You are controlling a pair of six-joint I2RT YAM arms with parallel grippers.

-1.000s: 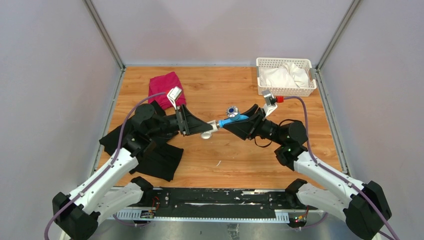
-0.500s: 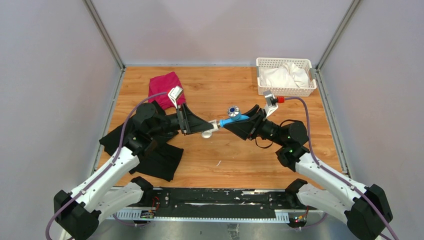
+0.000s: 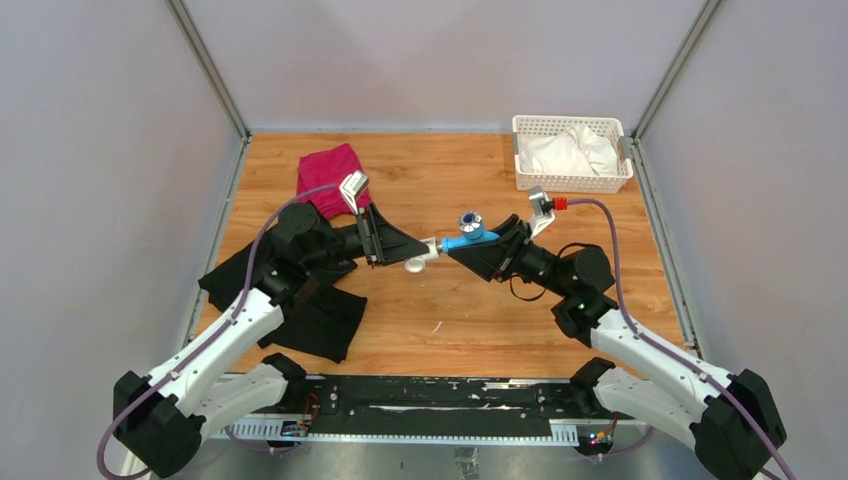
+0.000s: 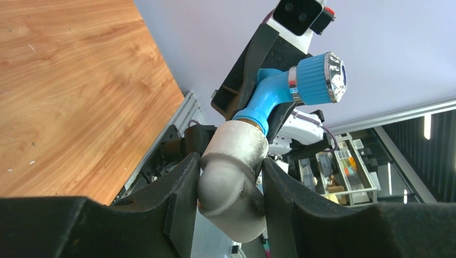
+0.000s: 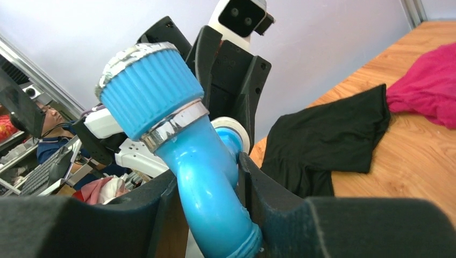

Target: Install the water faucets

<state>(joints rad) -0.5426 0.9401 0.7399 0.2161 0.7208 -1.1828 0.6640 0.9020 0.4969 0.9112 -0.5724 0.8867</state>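
Both arms meet in the air over the middle of the table; the left gripper has its two jaws pressed on the white pipe piece, one jaw on each side; the right gripper has its jaws pressed on the blue tap, low on its bent body; so neither gripper is spread wide.

The tap is up off the wood, between the two grippers; its round knob sticks up and away; its short end sits in the mouth of the white piece and touches it; I cannot tell how deep it goes, as the joint hides that part.

I think the step in hand is joining the tap to the pipe piece; it looks begun but maybe not done. The next move likely needs the tap pushed or turned in more, with the white piece held firm; the two parts should line up straight, or the tap may go in crooked and stick; smooth plastic could also slip in the jaws.

A red cloth and a black cloth lie on the left; a white basket sits far back on the right; all are well apart from the tap.
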